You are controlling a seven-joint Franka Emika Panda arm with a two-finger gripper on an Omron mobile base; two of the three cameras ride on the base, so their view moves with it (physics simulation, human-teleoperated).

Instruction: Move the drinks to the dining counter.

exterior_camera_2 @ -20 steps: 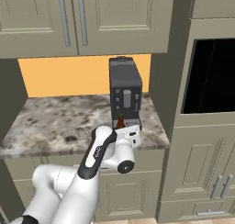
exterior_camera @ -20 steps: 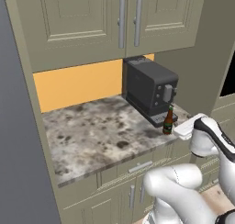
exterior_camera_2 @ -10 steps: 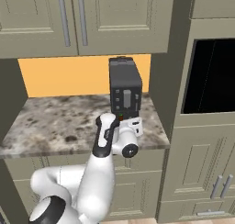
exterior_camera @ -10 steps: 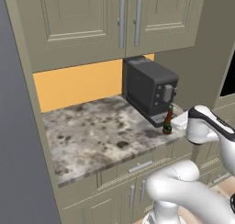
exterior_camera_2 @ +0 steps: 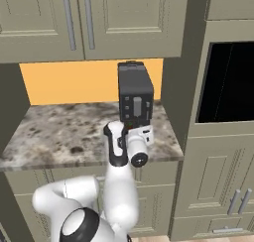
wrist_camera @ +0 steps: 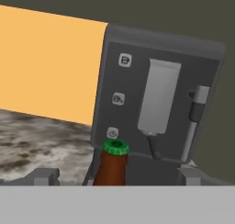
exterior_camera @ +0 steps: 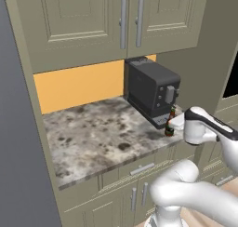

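— What do I have in front of me, biggest first?

— I see the beige cabinets [exterior_camera: 93, 26] above, then the speckled desk [exterior_camera: 97, 133] with the black coffee machine [exterior_camera: 151, 89] at its right end.

— And the drink?

— A brown bottle [wrist_camera: 110, 165] with a green cap stands upright just before the machine's front, near the desk's edge. My jaws [wrist_camera: 114, 175] stand wide, one fingertip [wrist_camera: 43, 175] each side of the bottle, holding nothing.

Left and right base views: from behind my arm on either side, looking forward and down; both share the speckled desk [exterior_camera: 97, 133] and coffee machine [exterior_camera_2: 135, 98]. Hand view: close, level, facing the machine's front and a green-capped brown bottle [wrist_camera: 111, 165].
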